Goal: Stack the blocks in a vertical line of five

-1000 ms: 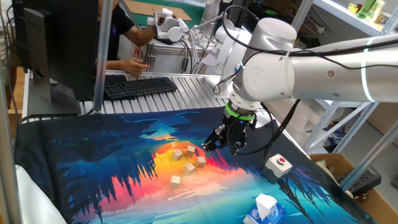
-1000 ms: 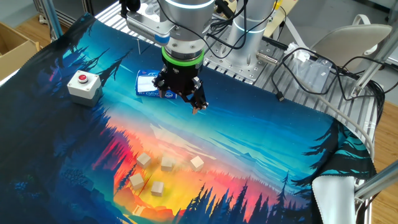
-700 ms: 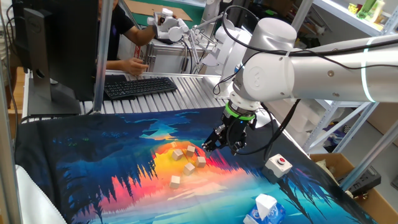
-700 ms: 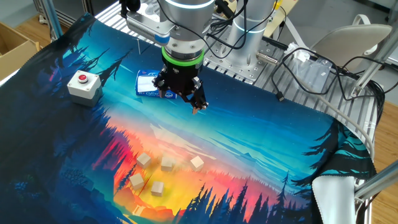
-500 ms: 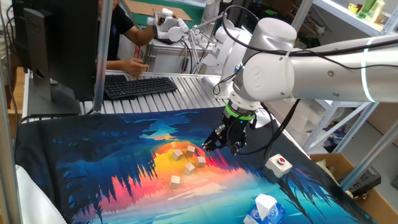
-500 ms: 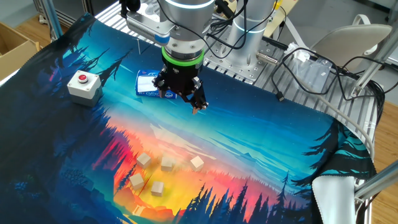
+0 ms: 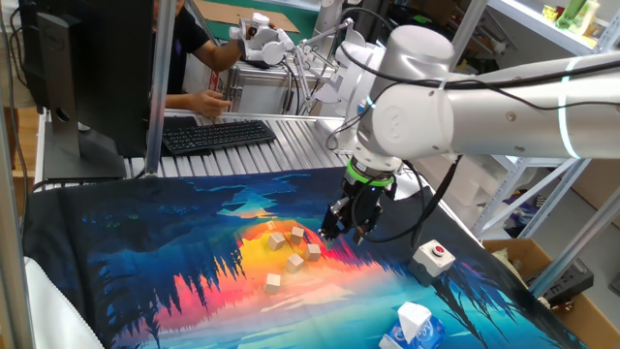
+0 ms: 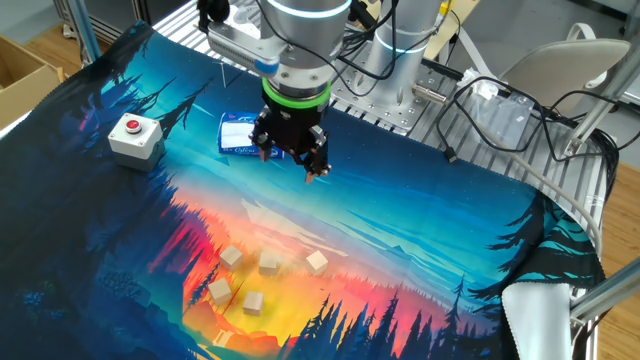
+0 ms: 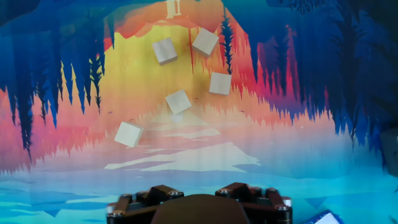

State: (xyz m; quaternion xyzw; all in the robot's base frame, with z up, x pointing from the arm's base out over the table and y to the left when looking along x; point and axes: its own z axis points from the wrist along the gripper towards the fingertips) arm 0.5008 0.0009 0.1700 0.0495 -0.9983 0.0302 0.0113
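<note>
Worktop draped in a sunset-forest cloth, carrying: one white arm with its fingers raised empty above the cloth, plainly apart; five wooden blocks lying loose and unstacked on the orange patch, well apart from them.

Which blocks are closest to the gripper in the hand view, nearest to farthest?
1. Low left block: alone, nearest the gripper.
2. Middle block: centre.
3. Right block: slightly higher up.
4. Top left block and top right block: farthest, too close to call.
</note>
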